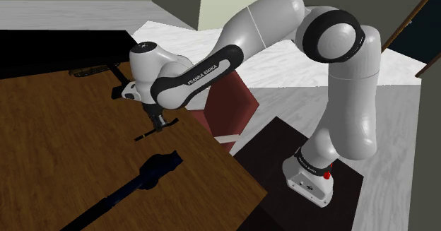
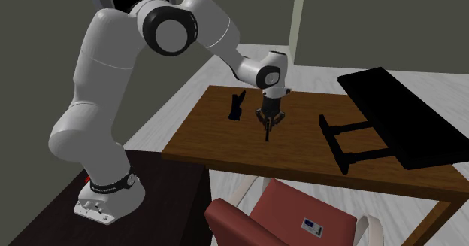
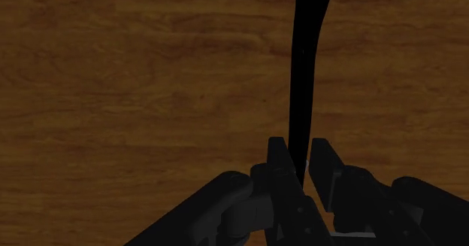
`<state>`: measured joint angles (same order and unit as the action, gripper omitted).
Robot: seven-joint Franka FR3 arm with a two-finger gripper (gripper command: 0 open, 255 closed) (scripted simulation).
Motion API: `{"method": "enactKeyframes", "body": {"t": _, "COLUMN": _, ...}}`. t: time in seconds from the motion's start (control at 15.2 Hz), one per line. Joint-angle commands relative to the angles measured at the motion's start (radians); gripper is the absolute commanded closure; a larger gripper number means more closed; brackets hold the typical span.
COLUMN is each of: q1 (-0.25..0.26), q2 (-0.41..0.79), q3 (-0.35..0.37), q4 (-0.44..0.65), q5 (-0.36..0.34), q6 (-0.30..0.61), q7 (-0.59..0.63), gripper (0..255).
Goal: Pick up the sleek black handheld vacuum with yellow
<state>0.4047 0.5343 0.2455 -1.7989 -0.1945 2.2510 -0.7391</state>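
A slender, all-black stick-like handheld vacuum [image 3: 307,56] lies along the brown wooden table [image 1: 71,138]; no yellow shows on it. My gripper [image 3: 301,158] is shut around its middle, a black finger pressing each side. In the shoulder view the gripper [image 1: 157,121] points down near the table's chair-side edge, and the vacuum [image 1: 143,135] sticks out on both sides of it. In the second exterior view the gripper [image 2: 267,123] is over the table's middle left, with the vacuum [image 2: 267,135] under it. Whether it is off the wood I cannot tell.
A longer dark blue-black shape [image 1: 152,172] lies on the table beside the gripper, also seen as a black shape [image 2: 237,105] near the far edge. A black flat panel on a stand [image 2: 398,116] occupies the table's other end. A red chair [image 2: 285,214] stands at the edge.
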Motion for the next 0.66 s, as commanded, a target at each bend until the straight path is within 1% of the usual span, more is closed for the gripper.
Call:
{"method": "enactKeyframes", "body": {"t": 0.0, "q1": -0.004, "q2": -0.018, "q3": 0.003, "q4": 0.002, "q5": 0.006, "q6": -0.02, "q7": -0.006, "gripper": 255}}
{"method": "enactKeyframes", "body": {"t": 0.46, "q1": -0.011, "q2": -0.073, "q3": 0.014, "q4": 0.019, "q5": 0.025, "q6": -0.09, "q7": -0.019, "gripper": 255}}
{"method": "enactKeyframes", "body": {"t": 0.59, "q1": -0.011, "q2": -0.074, "q3": 0.014, "q4": 0.02, "q5": 0.025, "q6": -0.092, "q7": -0.019, "gripper": 255}}
